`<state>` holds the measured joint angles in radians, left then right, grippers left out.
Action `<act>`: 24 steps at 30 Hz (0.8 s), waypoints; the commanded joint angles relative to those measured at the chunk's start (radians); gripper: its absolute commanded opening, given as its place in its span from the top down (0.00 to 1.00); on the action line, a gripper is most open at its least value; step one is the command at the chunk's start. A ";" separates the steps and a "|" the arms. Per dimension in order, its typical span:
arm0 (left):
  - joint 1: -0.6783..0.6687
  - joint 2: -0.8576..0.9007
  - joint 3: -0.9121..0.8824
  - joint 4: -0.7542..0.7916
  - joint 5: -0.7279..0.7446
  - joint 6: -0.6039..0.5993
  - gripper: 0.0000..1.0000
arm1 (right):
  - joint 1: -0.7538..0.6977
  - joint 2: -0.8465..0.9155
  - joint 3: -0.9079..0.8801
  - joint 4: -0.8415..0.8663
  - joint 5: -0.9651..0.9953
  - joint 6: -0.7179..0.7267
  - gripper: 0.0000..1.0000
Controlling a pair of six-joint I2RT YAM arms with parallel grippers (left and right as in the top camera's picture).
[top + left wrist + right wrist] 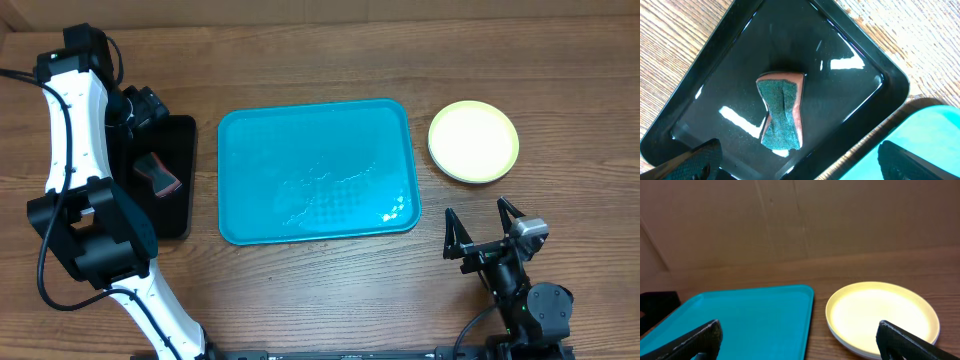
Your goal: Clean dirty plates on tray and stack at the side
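Two pincers, both spread wide and holding nothing: the left gripper (pixel 799 162) hangs over the sponge (pixel 781 112), which lies in the black tray (pixel 715 70) at the left, and the right gripper (pixel 478 225) sits at the near right of the table (pixel 320 50). We see the tray (pixel 300 140) bare in the middle, with a wet sheen. A yellow-green plate (pixel 473 141) lies just right of it, apart from its rim. Whether the other plates lie stacked under it we cannot tell. We judge the work nearly finished. The right gripper faces that plate, so a careless forward reach with open fingers could shove it across the wood or upset whatever is beneath. A low swing of the left arm could catch the black tray's rim.
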<state>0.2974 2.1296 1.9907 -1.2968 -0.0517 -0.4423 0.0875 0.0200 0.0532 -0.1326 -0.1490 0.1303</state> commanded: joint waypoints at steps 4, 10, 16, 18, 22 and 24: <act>0.009 -0.023 0.014 0.000 0.003 -0.003 0.00 | -0.006 -0.018 -0.046 0.064 0.040 -0.003 0.00; 0.009 -0.023 0.014 0.000 0.003 -0.003 0.00 | -0.029 -0.018 -0.045 0.057 0.056 -0.004 0.00; 0.009 -0.023 0.014 0.000 0.003 -0.003 0.00 | -0.038 -0.018 -0.045 0.057 0.063 -0.003 0.00; 0.009 -0.023 0.014 0.000 0.003 -0.003 0.00 | -0.038 -0.018 -0.045 0.057 0.062 -0.003 0.00; 0.009 -0.023 0.014 0.000 0.003 -0.003 0.00 | -0.037 -0.017 -0.045 0.057 0.062 -0.003 0.00; 0.009 -0.023 0.014 0.000 0.003 -0.003 0.00 | -0.037 -0.017 -0.045 0.057 0.062 -0.003 0.00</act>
<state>0.2974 2.1296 1.9907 -1.2964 -0.0517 -0.4423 0.0540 0.0147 0.0185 -0.0795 -0.0967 0.1303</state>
